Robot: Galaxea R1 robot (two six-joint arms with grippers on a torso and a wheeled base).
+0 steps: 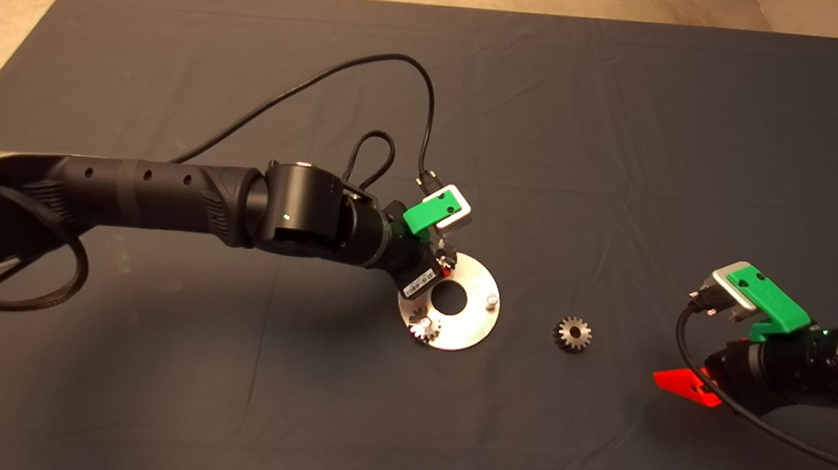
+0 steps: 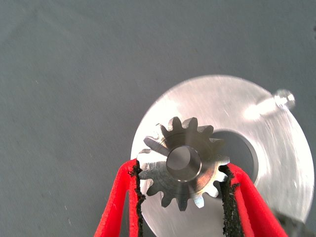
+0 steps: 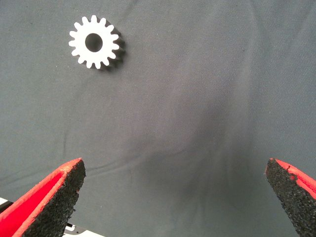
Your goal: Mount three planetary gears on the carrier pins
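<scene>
On plate (image 1: 470, 325): 1 gear (image 1: 424, 327) | left gripper (image 2: 180, 190): 1 gear (image 2: 183, 163) | mat (image 1: 615, 168): 1 gear (image 1: 572, 334)

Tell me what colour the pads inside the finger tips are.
Black pads on red fingers, clearest in the right wrist view.

white sticker (image 1: 418, 284) on left wrist, print unreadable

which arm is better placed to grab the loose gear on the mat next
Right. The right claw is open and free, with the loose gear lying just ahead of it. The left claw is shut on another gear over the plate.
</scene>
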